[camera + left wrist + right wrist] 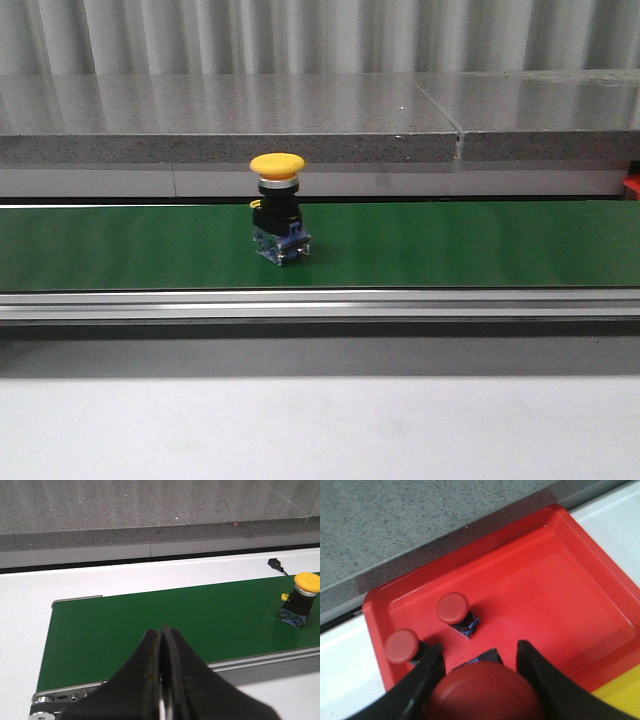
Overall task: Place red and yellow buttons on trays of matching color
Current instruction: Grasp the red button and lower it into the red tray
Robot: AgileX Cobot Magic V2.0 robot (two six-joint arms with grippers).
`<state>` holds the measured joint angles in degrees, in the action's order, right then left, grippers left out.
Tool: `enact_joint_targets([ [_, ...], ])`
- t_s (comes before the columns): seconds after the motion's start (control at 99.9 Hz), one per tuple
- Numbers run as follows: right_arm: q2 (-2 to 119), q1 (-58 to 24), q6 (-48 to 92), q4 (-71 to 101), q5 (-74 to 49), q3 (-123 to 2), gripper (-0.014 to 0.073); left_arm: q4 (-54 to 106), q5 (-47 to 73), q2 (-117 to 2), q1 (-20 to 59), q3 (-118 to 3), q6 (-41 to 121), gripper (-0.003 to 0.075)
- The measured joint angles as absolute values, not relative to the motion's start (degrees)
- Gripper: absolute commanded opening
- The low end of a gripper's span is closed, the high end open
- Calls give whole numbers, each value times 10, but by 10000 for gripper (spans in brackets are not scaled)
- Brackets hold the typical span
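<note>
Right wrist view — right tool (480,680) grasping red button (482,692) over red tray (570,595); left tool (161,645) clenched.

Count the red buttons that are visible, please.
3. Two stand in the red tray: one near its middle, one beside its rim. The third sits between the right gripper fingers, above the tray. Others may be hidden below it.
</note>
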<state>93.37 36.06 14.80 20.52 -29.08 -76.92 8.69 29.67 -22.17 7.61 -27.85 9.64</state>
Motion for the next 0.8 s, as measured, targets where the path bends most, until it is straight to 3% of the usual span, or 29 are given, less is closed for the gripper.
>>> enact_joint_targets([
  [0.39,1085,362,150,210,-268,-815,36,87,297,-222,76,-278,96,-21],
  [0.801,1168,362,168,210,-256,-842,36,87,297,-221,76,-278,96,-21],
])
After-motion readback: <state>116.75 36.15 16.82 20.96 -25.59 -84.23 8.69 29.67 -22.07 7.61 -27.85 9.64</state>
